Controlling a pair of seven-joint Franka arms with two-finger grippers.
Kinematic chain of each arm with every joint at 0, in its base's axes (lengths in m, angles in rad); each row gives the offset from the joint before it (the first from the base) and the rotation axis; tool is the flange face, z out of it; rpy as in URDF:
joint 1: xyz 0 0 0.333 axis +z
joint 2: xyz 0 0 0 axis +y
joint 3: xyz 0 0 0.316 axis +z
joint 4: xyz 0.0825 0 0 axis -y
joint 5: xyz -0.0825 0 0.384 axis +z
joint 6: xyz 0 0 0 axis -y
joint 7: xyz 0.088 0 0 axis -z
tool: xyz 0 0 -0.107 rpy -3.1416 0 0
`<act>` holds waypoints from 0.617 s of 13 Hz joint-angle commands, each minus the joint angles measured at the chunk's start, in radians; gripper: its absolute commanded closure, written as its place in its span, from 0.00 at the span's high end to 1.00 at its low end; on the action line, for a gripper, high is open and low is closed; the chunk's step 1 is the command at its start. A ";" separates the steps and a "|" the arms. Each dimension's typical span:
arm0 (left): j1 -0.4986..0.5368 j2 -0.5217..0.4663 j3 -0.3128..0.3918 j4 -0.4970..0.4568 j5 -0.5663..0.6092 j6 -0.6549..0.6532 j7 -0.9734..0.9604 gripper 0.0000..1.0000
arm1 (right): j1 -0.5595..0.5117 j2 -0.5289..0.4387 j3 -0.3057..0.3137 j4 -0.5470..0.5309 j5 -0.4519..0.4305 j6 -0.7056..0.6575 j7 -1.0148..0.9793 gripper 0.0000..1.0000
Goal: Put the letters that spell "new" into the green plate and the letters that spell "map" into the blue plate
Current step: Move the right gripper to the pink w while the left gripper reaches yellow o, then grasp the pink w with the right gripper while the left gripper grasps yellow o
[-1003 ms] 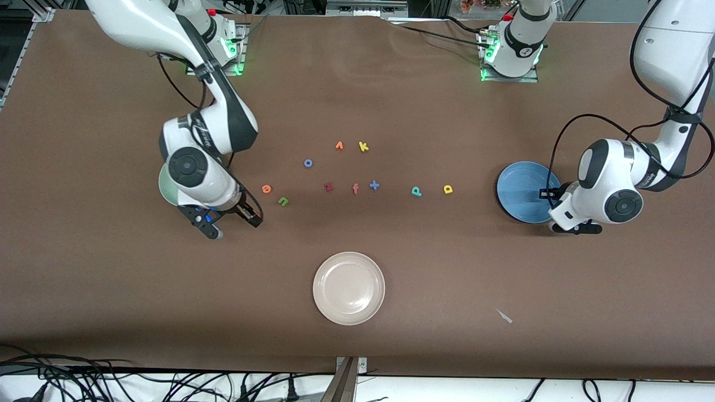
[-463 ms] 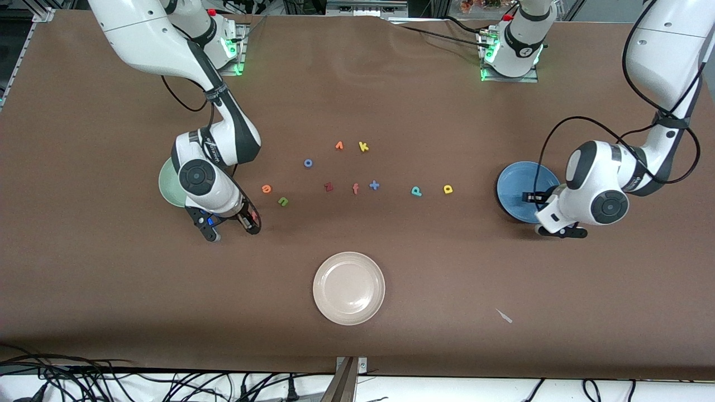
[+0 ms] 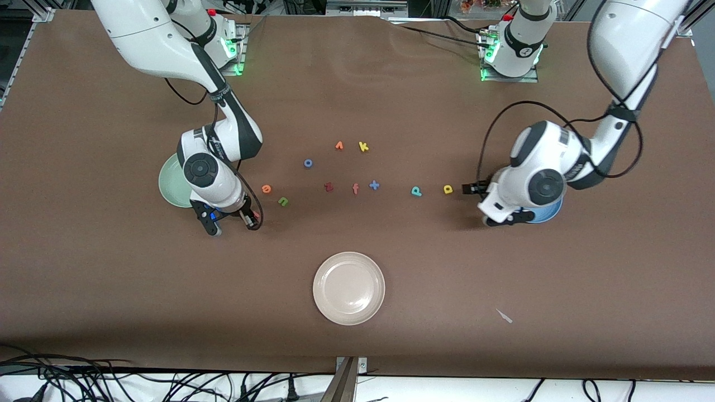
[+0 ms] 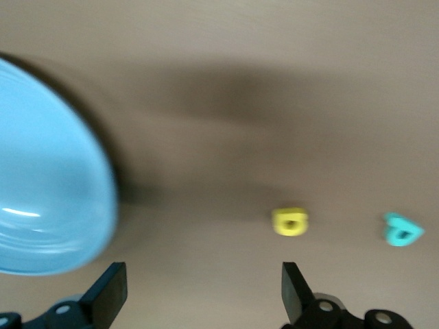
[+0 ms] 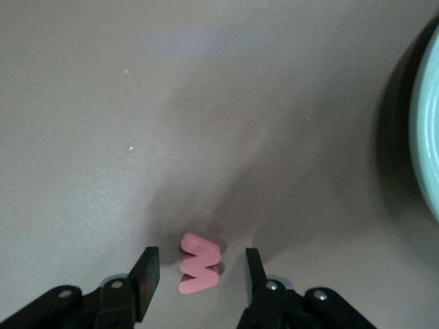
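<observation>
My right gripper (image 5: 199, 277) is down at the table with the salmon-red w (image 5: 199, 263) between its fingers, a gap on each side, so it is open. In the front view the w (image 3: 256, 214) peeks out beside this gripper (image 3: 249, 219), near the green plate (image 3: 169, 184). The orange e (image 3: 266, 188) and green n (image 3: 283, 201) lie close by. My left gripper (image 4: 204, 298) is wide open and empty, over bare table between the blue plate (image 4: 48, 199) and the yellow a (image 4: 290, 222). The teal p (image 4: 402, 230) lies just past the a. The left arm hides most of the blue plate (image 3: 546, 215).
A cream-white plate (image 3: 349, 288) sits nearer the front camera. Mid-table lie a dark red z (image 3: 328, 187), an f (image 3: 355, 188), a blue plus (image 3: 374, 185), a blue o (image 3: 308, 163), an orange piece (image 3: 339, 146) and a yellow k (image 3: 363, 147).
My left gripper opened and swung from over the blue plate toward the yellow a. My right gripper settled around the w and its fingers narrowed.
</observation>
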 commanded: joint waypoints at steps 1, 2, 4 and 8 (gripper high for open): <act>-0.060 0.038 0.007 -0.011 -0.007 0.088 -0.112 0.99 | 0.006 -0.006 -0.002 -0.019 -0.015 0.015 0.030 0.55; -0.077 0.052 0.008 -0.026 -0.004 0.132 -0.140 0.99 | 0.006 -0.005 -0.002 -0.019 -0.015 0.014 0.029 0.54; -0.087 0.068 0.012 -0.076 0.000 0.256 -0.166 0.97 | 0.006 -0.005 -0.002 -0.019 -0.012 0.014 0.030 0.45; -0.085 0.073 0.015 -0.119 0.058 0.306 -0.168 0.84 | 0.003 -0.005 -0.002 -0.015 -0.012 0.012 0.029 0.14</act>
